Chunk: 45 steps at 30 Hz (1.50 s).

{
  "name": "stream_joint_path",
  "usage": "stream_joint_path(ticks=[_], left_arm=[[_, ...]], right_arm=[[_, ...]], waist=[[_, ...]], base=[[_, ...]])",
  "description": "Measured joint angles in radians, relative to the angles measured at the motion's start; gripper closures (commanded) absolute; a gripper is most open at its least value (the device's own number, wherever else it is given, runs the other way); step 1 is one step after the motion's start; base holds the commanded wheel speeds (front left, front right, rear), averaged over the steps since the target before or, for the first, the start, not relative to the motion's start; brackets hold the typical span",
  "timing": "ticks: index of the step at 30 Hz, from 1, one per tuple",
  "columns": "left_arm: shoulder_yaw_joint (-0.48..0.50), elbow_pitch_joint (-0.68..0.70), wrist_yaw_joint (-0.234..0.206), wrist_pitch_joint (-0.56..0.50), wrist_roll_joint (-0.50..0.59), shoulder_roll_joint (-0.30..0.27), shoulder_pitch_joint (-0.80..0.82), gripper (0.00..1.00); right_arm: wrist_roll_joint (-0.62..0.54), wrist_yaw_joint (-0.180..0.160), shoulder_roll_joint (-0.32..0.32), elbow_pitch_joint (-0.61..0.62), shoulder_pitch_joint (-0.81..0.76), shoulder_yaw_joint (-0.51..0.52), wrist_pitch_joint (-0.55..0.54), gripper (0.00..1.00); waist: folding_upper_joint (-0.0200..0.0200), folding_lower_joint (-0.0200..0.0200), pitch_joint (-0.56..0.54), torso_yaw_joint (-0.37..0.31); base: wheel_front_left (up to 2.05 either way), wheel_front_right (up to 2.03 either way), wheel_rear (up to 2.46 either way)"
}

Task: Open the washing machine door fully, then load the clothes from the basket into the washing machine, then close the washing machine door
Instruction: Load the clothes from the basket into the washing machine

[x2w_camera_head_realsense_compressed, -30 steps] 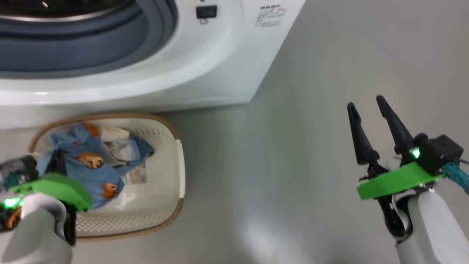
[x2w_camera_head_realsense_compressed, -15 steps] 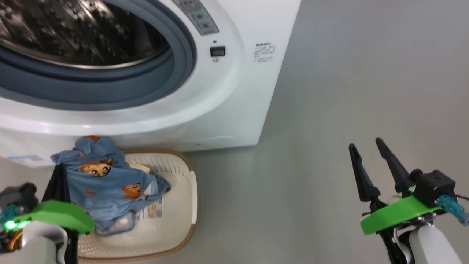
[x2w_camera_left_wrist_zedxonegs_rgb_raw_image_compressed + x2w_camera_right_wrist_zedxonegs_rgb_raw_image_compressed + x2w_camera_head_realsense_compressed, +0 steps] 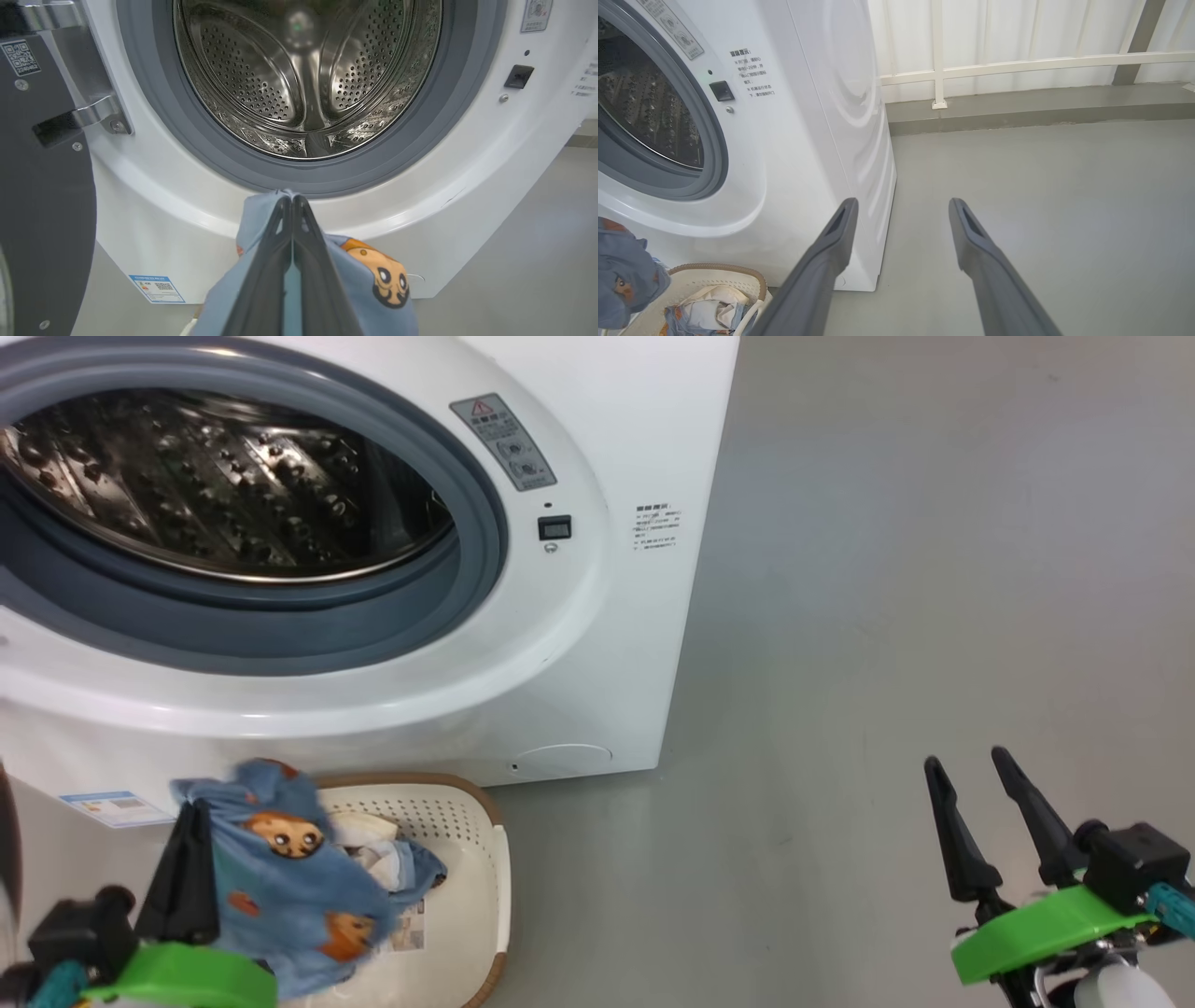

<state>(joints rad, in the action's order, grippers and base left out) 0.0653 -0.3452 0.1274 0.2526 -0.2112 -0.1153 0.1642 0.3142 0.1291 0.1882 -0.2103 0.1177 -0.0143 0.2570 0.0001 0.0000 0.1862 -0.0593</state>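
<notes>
Left hand (image 3: 194, 817), low left in head view: fingers pressed together, pinching a fold of the blue bear-print clothes (image 3: 280, 882). In the left wrist view the cloth (image 3: 373, 275) drapes to both sides of the closed fingers, tips pointing at the lower edge of the gasket (image 3: 420, 140).

Right hand (image 3: 966, 761), low right: fingers spread, nothing between them, over bare floor (image 3: 887, 616), well apart from the washer.

Basket (image 3: 467, 896) on the floor, just beside the washer front. The pinched piece hangs over its left part. More cloth, cream-white and blue, lies inside (image 3: 705, 312).

Washer (image 3: 616, 644): opening uncovered, steel drum (image 3: 303, 79) with nothing in it. Blue-white label (image 3: 117, 807) low on the front.

Door (image 3: 42, 210) swung out on the hinge side, dark inner face toward the left wrist camera.

Beyond, a pale panelled wall (image 3: 1017, 37).
</notes>
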Motion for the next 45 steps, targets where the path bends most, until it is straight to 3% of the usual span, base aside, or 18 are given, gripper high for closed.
stream_joint_path(ticks=[10,21,32,45], left_arm=[[0.013,0.195,0.000,0.000,0.012,0.053,-0.141,1.00],[0.025,0.234,0.000,0.000,0.004,0.061,-0.122,1.00],[0.039,0.174,0.000,0.001,-0.029,-0.005,0.243,1.00],[0.009,-0.187,0.000,0.001,-0.017,-0.099,0.619,1.00]], right_arm=[[0.004,0.000,-0.005,0.014,-0.040,0.030,0.000,0.00],[0.004,0.000,-0.012,0.022,-0.039,0.044,0.000,0.00],[0.003,0.000,-0.034,0.032,-0.027,0.046,0.000,0.00],[0.002,0.000,-0.062,0.037,0.058,0.020,0.000,0.00]], waist=[[0.0000,0.0000,-0.002,0.007],[0.0000,0.0000,0.014,0.010],[0.0000,0.0000,0.073,0.006],[0.0000,0.0000,0.173,-0.060]], base=[[0.00,0.00,0.00],[0.00,0.00,0.00],[0.00,0.00,0.00],[0.00,0.00,0.00]])
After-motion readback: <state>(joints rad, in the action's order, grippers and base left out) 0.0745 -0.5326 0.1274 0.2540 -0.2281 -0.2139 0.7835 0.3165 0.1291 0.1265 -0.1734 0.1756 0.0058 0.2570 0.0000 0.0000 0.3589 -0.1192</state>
